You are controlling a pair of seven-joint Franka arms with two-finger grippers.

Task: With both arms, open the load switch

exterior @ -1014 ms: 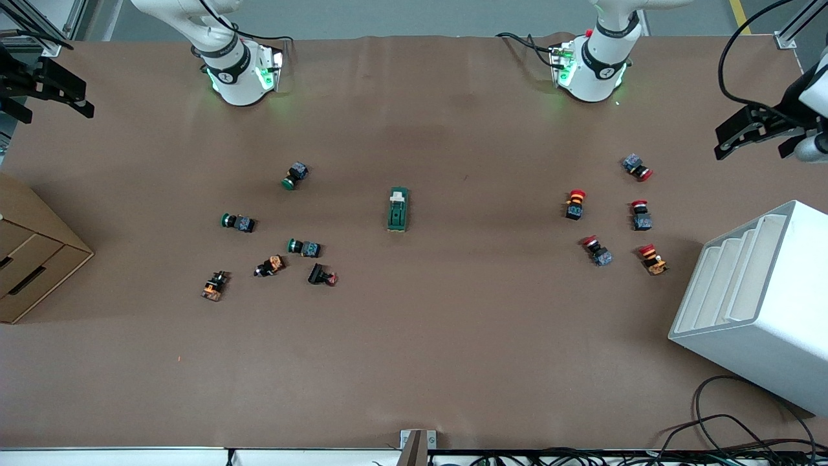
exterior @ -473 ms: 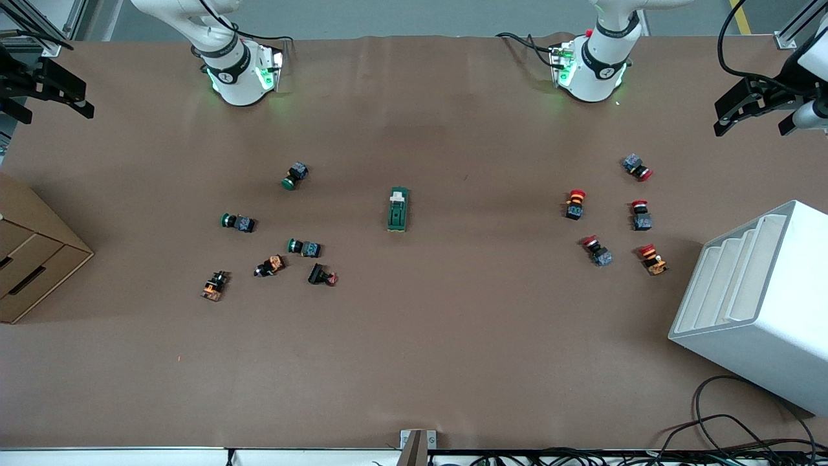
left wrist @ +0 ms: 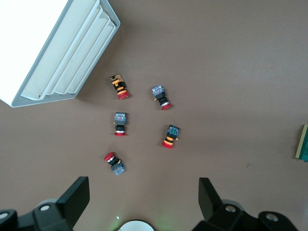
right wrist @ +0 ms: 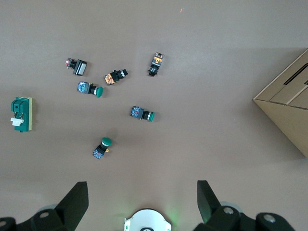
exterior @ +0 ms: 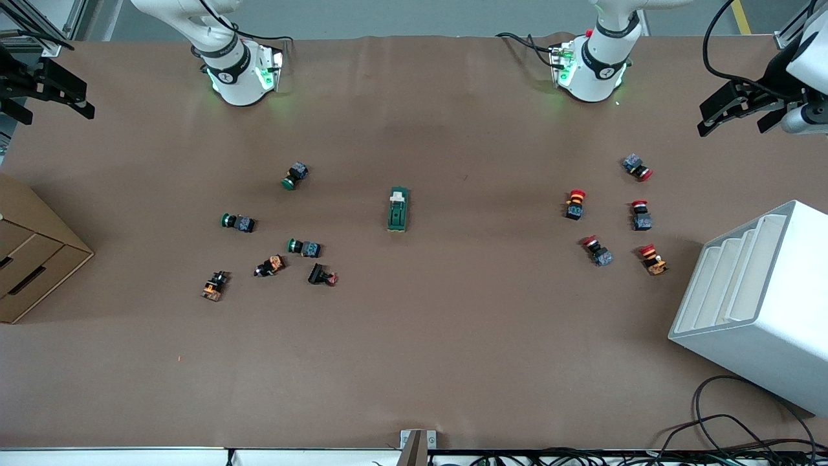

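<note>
The white slotted plastic rack [exterior: 757, 304] and brown cardboard drawer box [exterior: 32, 259] show nothing inside. The dark-green load switch [exterior: 398, 209] lies mid-table, untouched, between green-capped push buttons [exterior: 304, 247] and red-capped push buttons [exterior: 574, 204]. The left gripper [exterior: 737, 115] and right gripper [exterior: 48, 90] hover high over the table ends, fingers spread.

the table [exterior: 414, 362] was covered in plain matt brown. the load switch [exterior: 398, 210] was dark green with a white tab. the buttons toward the right arm's end [exterior: 238, 222] had green caps, those toward the left arm's end [exterior: 640, 214] red caps. the rack [exterior: 757, 304] was white, the box [exterior: 29, 259] tan cardboard. both grippers, left [exterior: 737, 109] and right [exterior: 48, 90], were black.
</note>
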